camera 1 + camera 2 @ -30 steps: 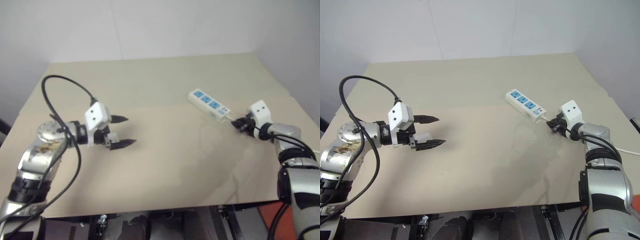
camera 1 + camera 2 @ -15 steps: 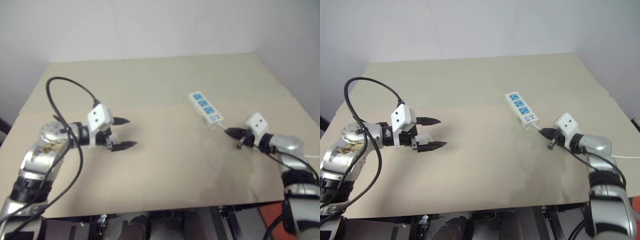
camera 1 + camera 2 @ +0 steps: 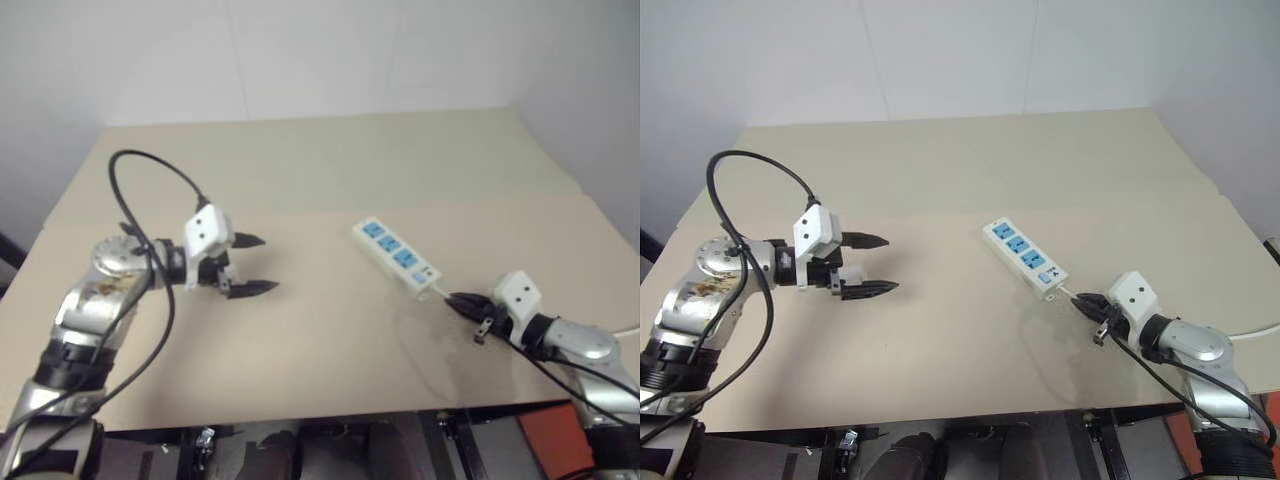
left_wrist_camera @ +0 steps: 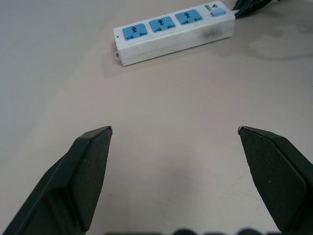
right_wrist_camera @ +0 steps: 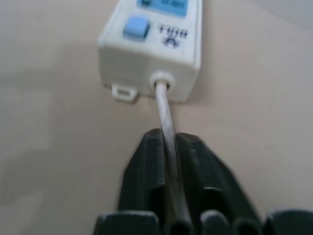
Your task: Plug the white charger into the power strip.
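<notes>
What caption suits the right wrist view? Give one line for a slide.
Right gripper clamps the thin white cord just behind the long white plastic power strip with its blue switch.

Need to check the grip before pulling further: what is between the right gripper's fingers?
The thin white cord of the power strip runs between the right gripper's fingers, pinched just behind the strip's switch end. Farther back, the fingers cover the cord.
</notes>
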Action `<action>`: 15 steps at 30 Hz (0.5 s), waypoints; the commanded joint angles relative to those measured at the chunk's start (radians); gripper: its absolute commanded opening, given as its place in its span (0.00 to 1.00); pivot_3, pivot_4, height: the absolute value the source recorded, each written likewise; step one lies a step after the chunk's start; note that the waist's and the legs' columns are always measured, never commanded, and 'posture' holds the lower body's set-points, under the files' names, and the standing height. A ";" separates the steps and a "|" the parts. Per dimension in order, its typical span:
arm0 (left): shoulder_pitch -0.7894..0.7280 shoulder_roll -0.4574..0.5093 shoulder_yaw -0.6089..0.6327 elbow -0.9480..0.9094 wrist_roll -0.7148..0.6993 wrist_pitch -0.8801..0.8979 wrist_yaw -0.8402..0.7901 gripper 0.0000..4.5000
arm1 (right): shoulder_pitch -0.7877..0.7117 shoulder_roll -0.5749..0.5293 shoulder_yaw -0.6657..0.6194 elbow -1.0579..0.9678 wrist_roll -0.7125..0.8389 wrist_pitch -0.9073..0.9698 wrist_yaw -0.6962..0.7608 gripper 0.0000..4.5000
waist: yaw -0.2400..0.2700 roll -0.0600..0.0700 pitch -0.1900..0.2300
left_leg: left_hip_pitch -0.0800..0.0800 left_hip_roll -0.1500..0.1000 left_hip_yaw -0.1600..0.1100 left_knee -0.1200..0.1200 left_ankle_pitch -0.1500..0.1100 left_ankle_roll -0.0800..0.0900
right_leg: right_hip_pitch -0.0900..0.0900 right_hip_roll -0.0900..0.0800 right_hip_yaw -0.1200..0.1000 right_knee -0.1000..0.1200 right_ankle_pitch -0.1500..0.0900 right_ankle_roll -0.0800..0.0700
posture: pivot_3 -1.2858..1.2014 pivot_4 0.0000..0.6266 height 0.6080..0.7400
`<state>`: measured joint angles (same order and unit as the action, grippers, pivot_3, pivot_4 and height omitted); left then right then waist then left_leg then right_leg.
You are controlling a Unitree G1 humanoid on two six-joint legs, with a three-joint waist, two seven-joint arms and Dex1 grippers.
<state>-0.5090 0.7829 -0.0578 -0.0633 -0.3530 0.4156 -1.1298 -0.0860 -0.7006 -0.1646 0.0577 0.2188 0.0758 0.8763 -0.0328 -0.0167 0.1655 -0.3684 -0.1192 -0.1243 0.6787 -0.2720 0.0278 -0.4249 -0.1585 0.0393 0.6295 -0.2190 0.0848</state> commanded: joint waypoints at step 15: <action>0.023 0.016 0.027 -0.027 0.006 -0.035 -0.004 1.00 | 0.007 0.206 -0.047 -0.063 0.120 -0.092 -0.111 0.99 | 0.013 0.000 0.000 | 0.000 0.001 0.000 0.000 0.000 0.000 | 0.000 0.000 0.000 -0.001 0.000 0.000 | 0.52 0.24 1.00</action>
<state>-0.4894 0.7838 -0.0570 -0.0627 -0.3441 0.3948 -1.1309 -0.0586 -0.5048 -0.2164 0.0271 0.3591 0.0249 0.8079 -0.0198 -0.0167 0.1655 -0.3684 -0.1185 -0.1240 0.6786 -0.2719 0.0275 -0.4255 -0.1580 0.0398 0.6291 -0.2190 0.0849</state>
